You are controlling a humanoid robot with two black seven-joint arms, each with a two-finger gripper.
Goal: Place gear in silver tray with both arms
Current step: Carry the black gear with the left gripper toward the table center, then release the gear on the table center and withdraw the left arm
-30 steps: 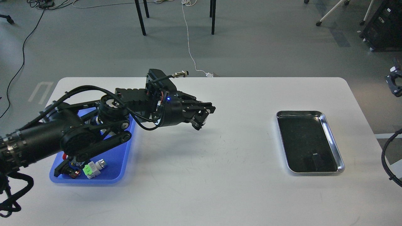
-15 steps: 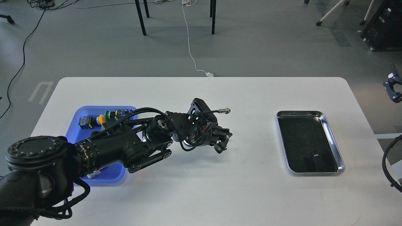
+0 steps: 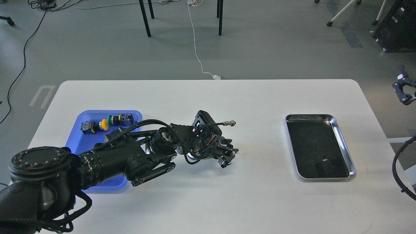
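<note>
My left arm reaches from the lower left across the white table. Its gripper (image 3: 227,158) points down at the table's middle, just right of the blue tray, and it is too dark to tell how far apart the fingers are or see anything held. No gear shows clearly. The silver tray (image 3: 345,143) lies empty at the right, well apart from the left gripper. Only the tip of my right gripper (image 3: 402,93) shows at the right edge, above and beyond the table's right side.
A blue plastic tray (image 3: 94,114) at the left holds several small parts, among them a yellow button (image 3: 104,124) and a green one (image 3: 111,119); my left arm covers its front half. A black cable loop (image 3: 398,169) hangs at the right edge.
My left gripper moved nearer to me and slightly right at the table's middle and dropped lower, then edged slightly left and down. The right gripper tip shifted slightly leftward.
</note>
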